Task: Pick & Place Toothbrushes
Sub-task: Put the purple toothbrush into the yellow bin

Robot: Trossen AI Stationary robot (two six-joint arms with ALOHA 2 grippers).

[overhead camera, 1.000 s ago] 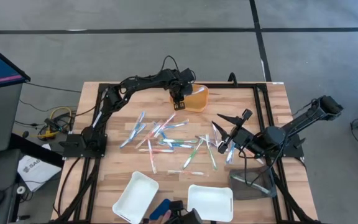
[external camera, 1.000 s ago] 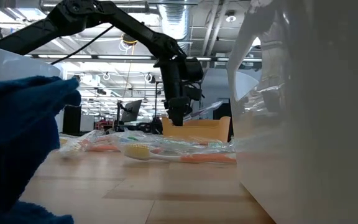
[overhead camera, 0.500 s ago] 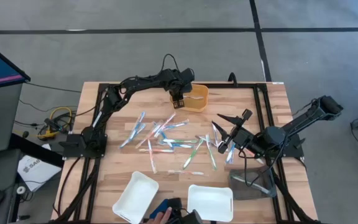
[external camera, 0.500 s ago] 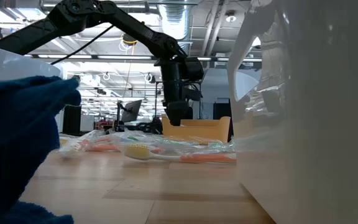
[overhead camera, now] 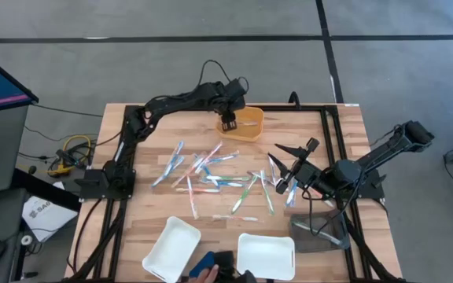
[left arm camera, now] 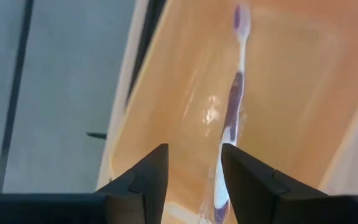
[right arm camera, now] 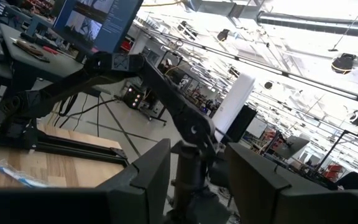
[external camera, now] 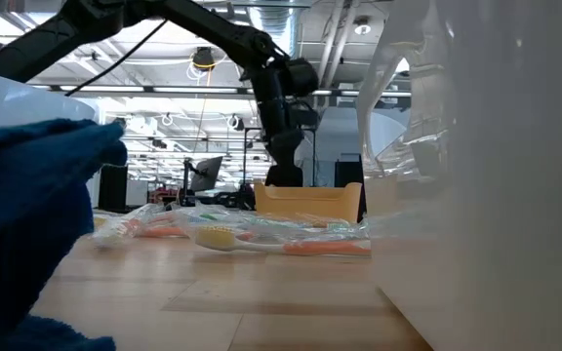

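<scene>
We see the left gripper (overhead camera: 229,123) over the near-left rim of the orange bin (overhead camera: 250,126) at the back of the counter (overhead camera: 132,228). Its wrist view shows the fingers (left arm camera: 143,180) parted with nothing between them, and one purple-and-white toothbrush (left arm camera: 232,106) lying loose on the bin floor below. The right gripper (overhead camera: 289,169) hangs above the right end of the toothbrush scatter, jaws apart, holding nothing. The rest of the toothbrushes (overhead camera: 211,177) lie spread across the middle of the counter, blue, green, pink and clear, some overlapping. We note two white trays at the front edge, the left one (overhead camera: 171,248) angled, the right one (overhead camera: 266,255) square to the edge. A dark-blue object (overhead camera: 203,263) sits between them, with a person's hand just beside it.
</scene>
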